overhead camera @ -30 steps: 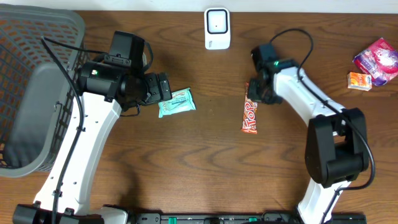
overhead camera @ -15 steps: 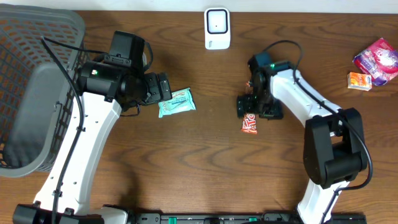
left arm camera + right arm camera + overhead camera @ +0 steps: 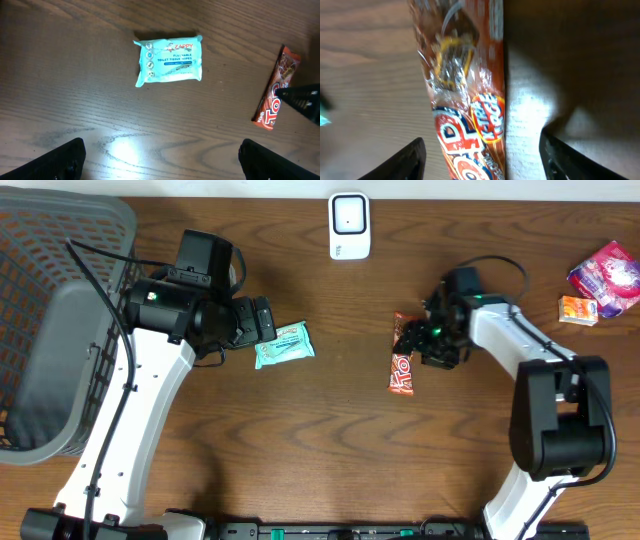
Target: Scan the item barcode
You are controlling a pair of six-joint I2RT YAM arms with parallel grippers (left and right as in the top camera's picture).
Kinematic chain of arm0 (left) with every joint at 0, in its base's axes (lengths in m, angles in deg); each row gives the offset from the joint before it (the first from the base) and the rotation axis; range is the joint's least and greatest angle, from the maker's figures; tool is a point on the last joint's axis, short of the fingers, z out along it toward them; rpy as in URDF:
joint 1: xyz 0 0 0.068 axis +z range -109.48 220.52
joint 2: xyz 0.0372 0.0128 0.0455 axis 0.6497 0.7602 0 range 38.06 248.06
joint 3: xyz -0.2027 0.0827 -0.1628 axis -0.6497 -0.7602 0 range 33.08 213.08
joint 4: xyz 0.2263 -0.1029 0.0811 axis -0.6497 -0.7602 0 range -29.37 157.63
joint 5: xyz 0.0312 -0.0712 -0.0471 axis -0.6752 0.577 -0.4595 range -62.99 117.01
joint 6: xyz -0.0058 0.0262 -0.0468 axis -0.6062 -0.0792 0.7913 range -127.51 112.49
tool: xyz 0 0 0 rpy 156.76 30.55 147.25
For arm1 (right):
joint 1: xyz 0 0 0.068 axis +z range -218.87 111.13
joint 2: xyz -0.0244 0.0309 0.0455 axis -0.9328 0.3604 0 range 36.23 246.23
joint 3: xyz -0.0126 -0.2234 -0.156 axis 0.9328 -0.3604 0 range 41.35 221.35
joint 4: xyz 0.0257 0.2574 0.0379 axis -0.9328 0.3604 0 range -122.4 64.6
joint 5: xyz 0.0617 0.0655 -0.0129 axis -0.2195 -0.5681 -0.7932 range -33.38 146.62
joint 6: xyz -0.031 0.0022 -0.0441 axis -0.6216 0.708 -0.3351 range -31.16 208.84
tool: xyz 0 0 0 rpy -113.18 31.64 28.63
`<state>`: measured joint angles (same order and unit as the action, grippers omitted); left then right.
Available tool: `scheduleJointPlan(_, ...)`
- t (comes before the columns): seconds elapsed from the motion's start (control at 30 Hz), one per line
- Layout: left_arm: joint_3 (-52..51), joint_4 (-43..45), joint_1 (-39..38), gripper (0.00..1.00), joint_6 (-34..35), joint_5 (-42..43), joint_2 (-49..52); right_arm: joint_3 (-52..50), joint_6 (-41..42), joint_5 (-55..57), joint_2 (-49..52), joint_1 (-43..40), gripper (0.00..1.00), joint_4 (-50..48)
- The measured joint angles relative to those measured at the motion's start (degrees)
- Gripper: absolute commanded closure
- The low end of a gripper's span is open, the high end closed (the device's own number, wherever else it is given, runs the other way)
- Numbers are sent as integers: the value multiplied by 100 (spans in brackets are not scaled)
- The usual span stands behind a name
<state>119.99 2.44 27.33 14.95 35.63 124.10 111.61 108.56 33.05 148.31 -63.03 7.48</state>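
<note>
Reading the overhead view as a clock face with the white scanner (image 3: 349,225) at 12 o'clock on the brown wooden table (image 3: 330,450), the red-wrapped candy bar (image 3: 402,362) lies flat just right of centre. Its long axis runs roughly from 12 to 6 o'clock, and it sits well apart from the scanner. The right gripper (image 3: 410,342) comes in from the 3 o'clock side and hangs over the upper half of the bar. In the right wrist view its fingers (image 3: 412,160) stand on either side of the wrapper (image 3: 465,85), with a gap showing on both sides, so the jaws are parted and hold nothing. The left gripper (image 3: 268,322) sits toward 9 o'clock and is spread wide and empty. In the left wrist view its two fingers (image 3: 65,157) appear only at the bottom corners. Just beside that gripper, on its 4 o'clock side, a pale teal packet of wipes (image 3: 284,344) rests on the table, printed side up in the left wrist view (image 3: 169,60). The candy bar (image 3: 276,87) shows at the right edge of that same view. A grey mesh basket (image 3: 100,210) fills the 9 to 10 o'clock edge. At about 2 o'clock lie a pink packet (image 3: 607,275) and a small orange packet (image 3: 578,310), just beside each other.
</note>
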Motion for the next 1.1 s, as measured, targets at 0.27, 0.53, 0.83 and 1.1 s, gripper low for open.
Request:
scheduleJointPlan(0.27,0,0,2,2,0,0,0,-649,-87,-1193,-85,-352,45,-966)
scheduleJointPlan(0.53,0,0,0,2,2,0,0,-1410,341,-1735,-236,-352,61,-2017)
scheduleJointPlan(0.83,0,0,0,2,2,0,0,-1478,800,-1609,-341,-251,36,-2098)
scheduleJointPlan(1.1,0,0,2,2,2,0,0,-1462,1388,-1222,-426,-63,46,-2111)
